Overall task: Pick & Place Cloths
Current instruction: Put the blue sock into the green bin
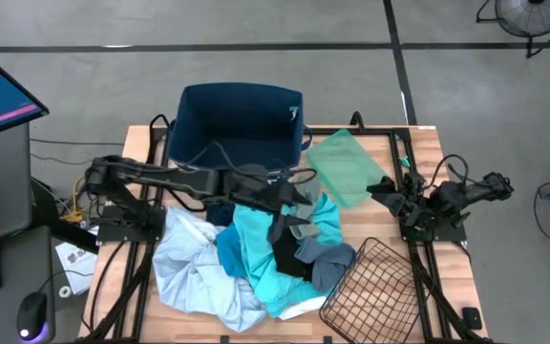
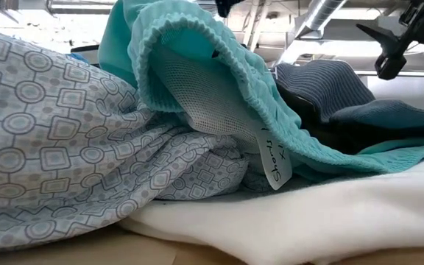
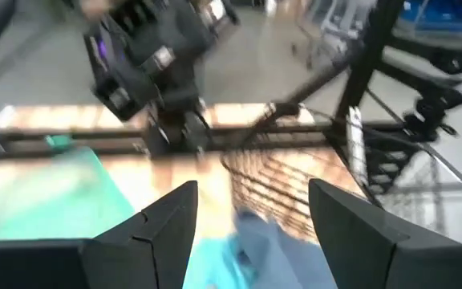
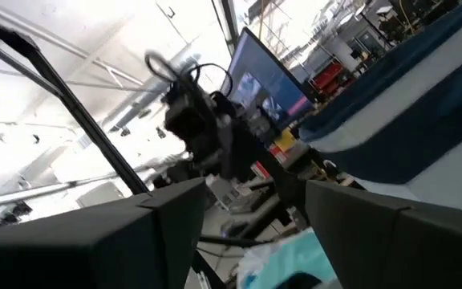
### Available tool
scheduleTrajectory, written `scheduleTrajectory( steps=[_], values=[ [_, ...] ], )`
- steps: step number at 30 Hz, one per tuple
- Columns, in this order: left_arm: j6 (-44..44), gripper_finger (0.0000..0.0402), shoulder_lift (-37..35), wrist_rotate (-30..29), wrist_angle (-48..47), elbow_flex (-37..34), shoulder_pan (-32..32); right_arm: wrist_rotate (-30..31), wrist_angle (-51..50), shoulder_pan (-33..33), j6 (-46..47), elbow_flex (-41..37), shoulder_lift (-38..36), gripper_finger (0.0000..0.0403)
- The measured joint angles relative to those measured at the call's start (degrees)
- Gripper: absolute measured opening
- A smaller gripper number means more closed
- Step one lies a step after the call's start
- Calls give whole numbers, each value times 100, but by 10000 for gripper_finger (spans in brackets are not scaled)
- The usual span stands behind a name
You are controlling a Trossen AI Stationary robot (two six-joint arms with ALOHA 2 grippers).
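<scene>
A grey concrete floor crossed by dark lines surrounds our wooden table (image 1: 370,287), which carries a navy bin (image 1: 242,124) at the far edge, a tipped wire basket (image 1: 375,287) at the near right corner and a green mesh sheet (image 1: 347,164) lying flat by the right arm. The cloths (image 1: 256,253) are heaped in the middle and near-left part of the table: a pale patterned garment (image 1: 189,263) on the left, a turquoise garment (image 1: 261,248) across the centre, and dark and grey pieces (image 1: 313,258) towards the basket, all overlapping. We judge them light, limp and easily snagged on one another, so lifting one may drag its neighbours; a raised fold or the elastic waistband that the low view shows on the turquoise piece looks the best place to pinch. The heap has no clear heading, though the turquoise garment seems to run lengthwise from the bin side towards the near edge. The left gripper (image 1: 289,196) hangs over the far part of the heap, its jaws apart with nothing between them in its wrist view. The right gripper (image 1: 382,196) is moving just off the heap by the green sheet, its jaws likewise spread and empty.
</scene>
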Motion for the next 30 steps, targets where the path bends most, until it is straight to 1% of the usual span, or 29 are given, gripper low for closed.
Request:
scheduleTrajectory(
  steps=[3,6,9,12,14,17,20,22,24,25,27,30],
  values=[
    [-74,223,-214,-5,-615,459,-98,51,-73,-33,-517,404,177,206],
    [-84,222,-805,-269,-1001,699,-200,148,-391,-89,-1310,1144,595,205],
    [-131,206,-1661,-975,-1385,706,-360,189,-1098,-124,-1906,2103,1367,205],
    [-101,174,-2603,-1830,-1733,609,-672,303,-2329,-127,-2110,3122,2410,205],
    [-73,150,-3242,-2319,-1738,361,-960,300,-3327,-127,-2069,3788,3100,204],
    [-62,114,-4083,-3136,-1741,-184,-1488,256,-4784,-106,-1772,4680,4091,204],
    [-83,73,-4744,-3901,-1735,-865,-1998,-148,-5921,-107,-1670,5312,5039,204],
    [-104,41,-5073,-4212,-1738,-1349,-2247,-486,-6436,-106,-1562,5587,5594,204],
    [-197,13,-5331,-4316,-1697,-1814,-2396,-800,-6642,-105,-1447,5731,6007,205],
    [-304,7,-5433,-4316,-1692,-2016,-2441,-955,-6615,-105,-1436,5758,6182,204],
    [-562,5,-5607,-4320,-1685,-2420,-2490,-1264,-6554,-68,-1425,5754,6518,204],
    [-839,1,-5828,-4338,-1601,-2934,-2522,-1441,-6278,24,-1423,5751,6956,204]
  ],
)
